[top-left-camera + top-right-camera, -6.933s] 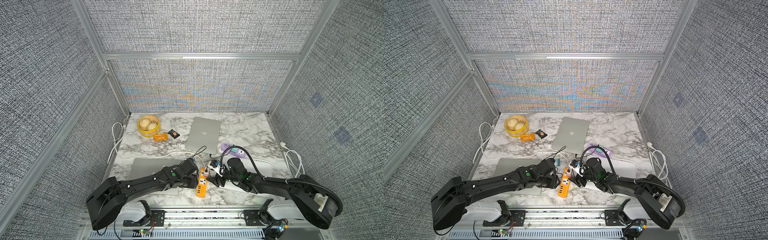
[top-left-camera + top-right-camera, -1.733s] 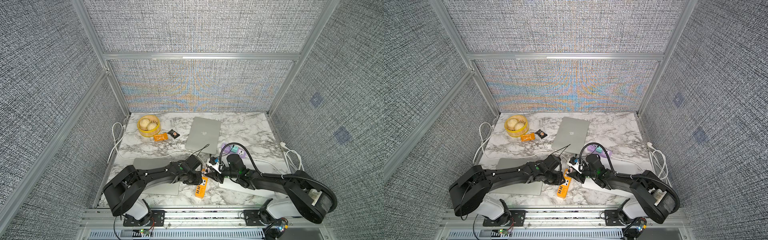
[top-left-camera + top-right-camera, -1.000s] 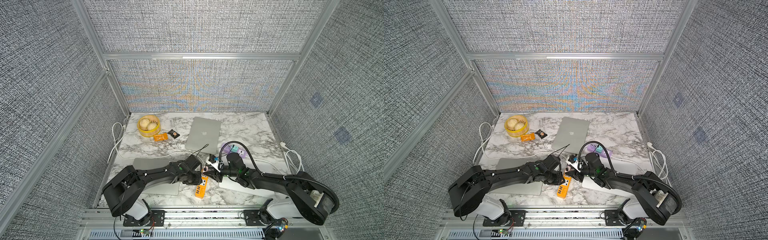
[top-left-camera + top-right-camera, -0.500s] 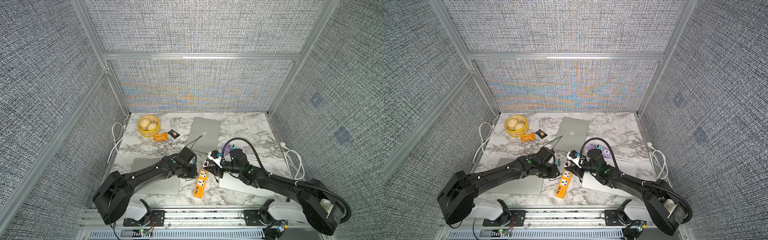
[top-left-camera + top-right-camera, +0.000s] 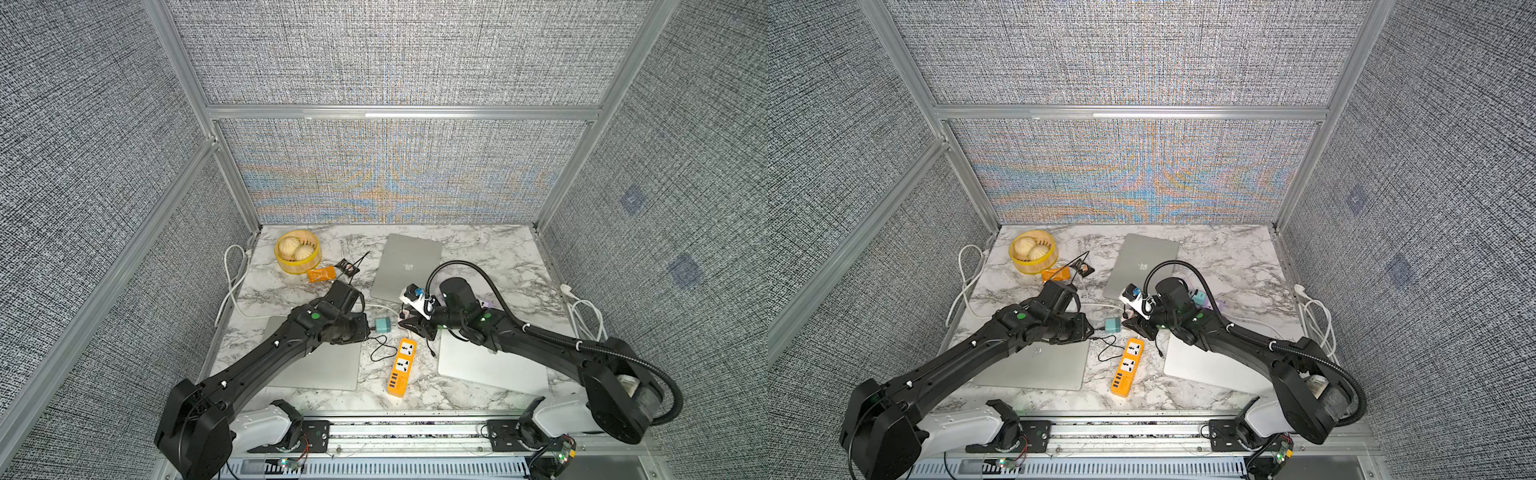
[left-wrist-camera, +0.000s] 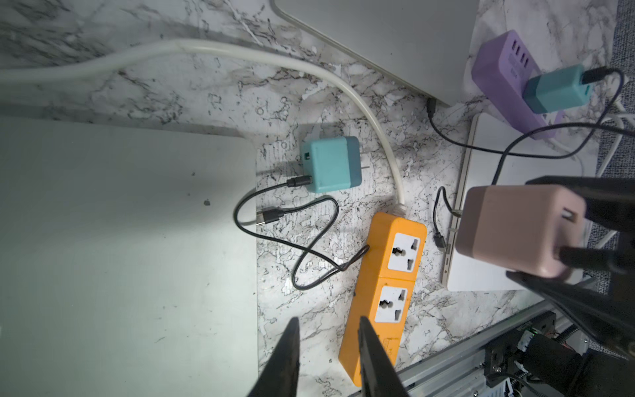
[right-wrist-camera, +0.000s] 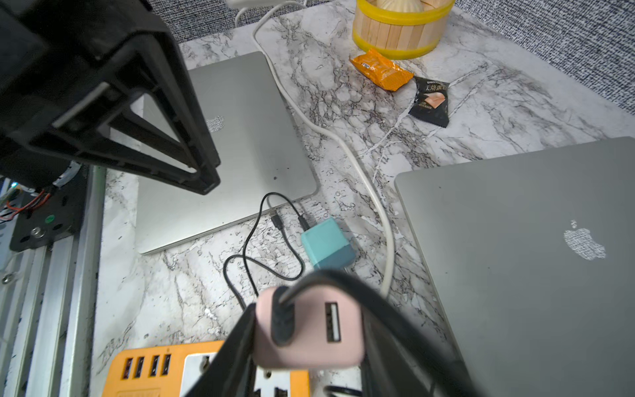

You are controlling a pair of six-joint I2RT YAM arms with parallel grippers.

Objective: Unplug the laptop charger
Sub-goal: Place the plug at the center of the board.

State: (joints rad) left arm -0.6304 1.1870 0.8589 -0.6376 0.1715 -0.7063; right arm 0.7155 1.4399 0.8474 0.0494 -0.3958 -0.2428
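Pink charger (image 7: 309,330) in right claw (image 6: 522,230), apparently clear of orange power strip (image 6: 360,309).

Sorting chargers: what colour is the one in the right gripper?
Pale pink charger, clearest in the right wrist view.

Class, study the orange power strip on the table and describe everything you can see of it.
The orange power strip is a long, plastic-looking bar lying flat on the marble table, between one closed laptop and another. Its top has two white sockets, both empty, and a row of USB ports at the end nearest the robot. A white cord enters the far end; a thin black cable loops against one long side.
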